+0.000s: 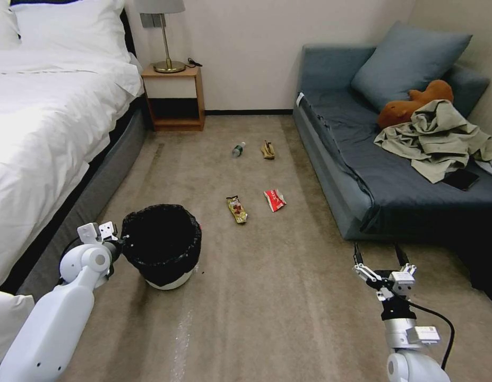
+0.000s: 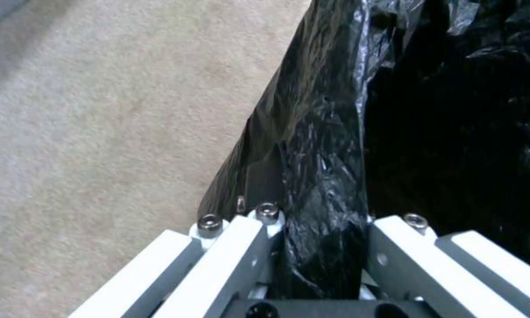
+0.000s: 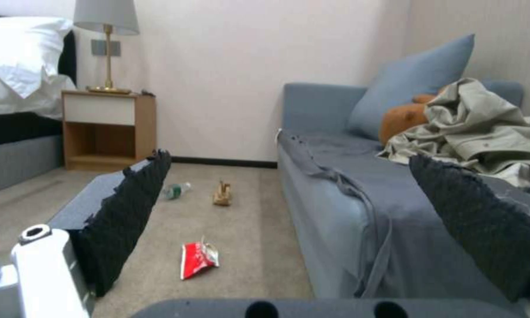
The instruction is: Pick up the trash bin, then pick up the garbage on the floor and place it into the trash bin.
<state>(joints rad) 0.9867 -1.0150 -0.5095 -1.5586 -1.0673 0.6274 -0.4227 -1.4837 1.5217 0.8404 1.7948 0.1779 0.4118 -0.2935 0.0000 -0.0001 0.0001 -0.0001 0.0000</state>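
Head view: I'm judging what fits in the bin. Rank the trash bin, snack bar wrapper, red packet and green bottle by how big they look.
1. Trash bin, by far the largest.
2. Snack bar wrapper and red packet: look alike, unranked.
3. Green bottle, smallest-looking, but farthest from the camera, so unsure.

Red-white packet (image 3: 199, 259) between parted end-effector fingers (image 3: 123, 212)

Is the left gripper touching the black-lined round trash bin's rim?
Touching. In the left wrist view, the left gripper straddles the black-lined trash bin rim, bag pinched between its fingers.
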